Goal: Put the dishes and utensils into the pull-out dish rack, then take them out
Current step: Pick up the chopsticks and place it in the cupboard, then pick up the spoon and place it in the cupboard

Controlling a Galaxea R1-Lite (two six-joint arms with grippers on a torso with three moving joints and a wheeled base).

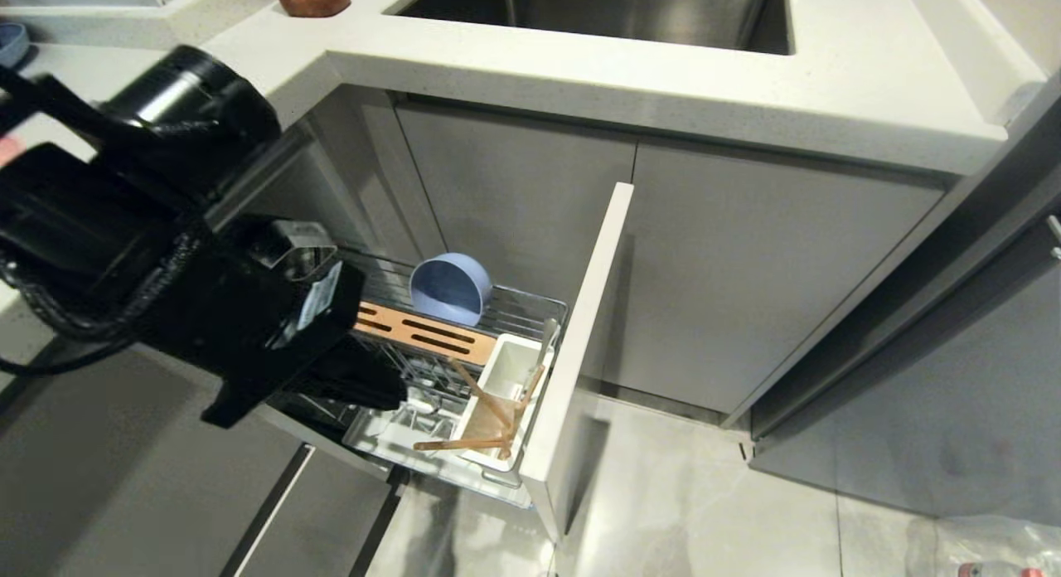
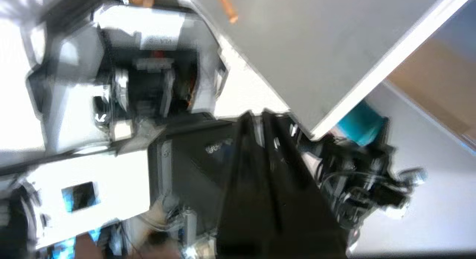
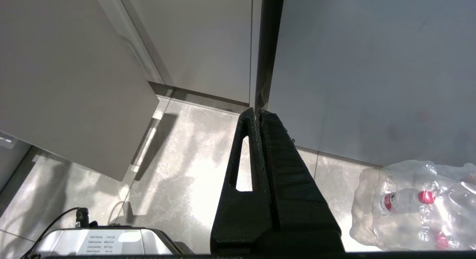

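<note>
Pull-out dish rack (image 1: 464, 370): drawn out below the tabletop (image 1: 680, 80), beside the sink (image 1: 597, 9). Pale blue bowl (image 1: 450, 288): on edge at the rack's rear. Chopsticks (image 1: 477, 419) and spoon (image 1: 543, 349): in the white caddy (image 1: 506, 386). Left gripper (image 2: 258, 117): over the rack's left side, blocking it from view, fingers together, empty. Right gripper (image 3: 257, 112): parked over the floor (image 3: 178, 169), fingers together.

Bowl (image 1: 450, 288) stands at the rack's (image 1: 530, 312) back; chopsticks (image 1: 485, 411) and spoon (image 1: 543, 349) in the front caddy (image 1: 506, 370)
</note>
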